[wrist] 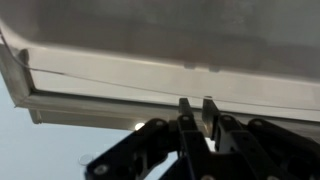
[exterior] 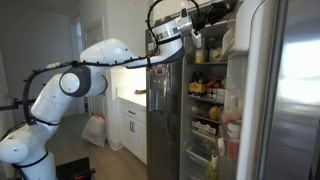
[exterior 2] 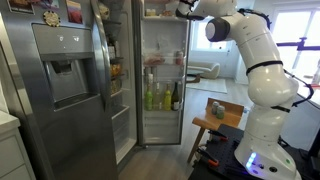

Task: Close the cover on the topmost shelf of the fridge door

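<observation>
The fridge door (exterior: 290, 90) stands open, with its steel outer face in one exterior view and its white inner face with bottle shelves (exterior 2: 165, 95) in the other. The topmost shelf (exterior 2: 165, 14) is at the door's upper end and also shows in an exterior view (exterior: 232, 35). My gripper (exterior: 208, 14) is up at that shelf and is seen in one exterior view (exterior 2: 184, 10). In the wrist view a translucent white cover (wrist: 150, 60) fills the upper frame. My gripper (wrist: 198, 106) has its fingers close together with nothing between them, tips at the cover's lower edge.
A dark fridge panel with a dispenser and magnets (exterior 2: 60, 70) stands beside the open door. Fridge interior shelves (exterior: 205, 90) hold jars. A small wooden table with two cans (exterior 2: 215, 112) is near my base. White cabinets (exterior: 130, 120) and a bag (exterior: 93, 130) are behind.
</observation>
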Available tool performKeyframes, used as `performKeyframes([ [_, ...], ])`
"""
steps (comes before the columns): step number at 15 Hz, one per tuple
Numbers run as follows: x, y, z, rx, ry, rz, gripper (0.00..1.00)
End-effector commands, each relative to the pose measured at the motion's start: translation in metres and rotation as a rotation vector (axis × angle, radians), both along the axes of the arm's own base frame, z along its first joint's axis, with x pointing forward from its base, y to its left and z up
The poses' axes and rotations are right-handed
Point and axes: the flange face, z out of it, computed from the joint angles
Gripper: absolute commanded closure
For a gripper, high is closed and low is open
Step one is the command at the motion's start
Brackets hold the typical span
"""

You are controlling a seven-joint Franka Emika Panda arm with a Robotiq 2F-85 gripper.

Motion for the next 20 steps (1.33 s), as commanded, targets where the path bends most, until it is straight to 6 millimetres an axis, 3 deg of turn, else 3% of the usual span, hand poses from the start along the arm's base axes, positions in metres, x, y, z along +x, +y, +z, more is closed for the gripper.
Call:
performKeyframes([
  [1, 0.004, -0.006, -0.004, -0.017, -0.016, 0.010, 1.00],
  [6, 0.008, -0.006, -0.009, 0.002, -0.006, 0.017, 1.00],
  [16, 0.019, 0.030, -0.002, 0.205, 0.180, 0.212, 0.98],
  [20, 0.018, 0.031, 0.006, 0.293, 0.276, 0.240, 0.99],
])
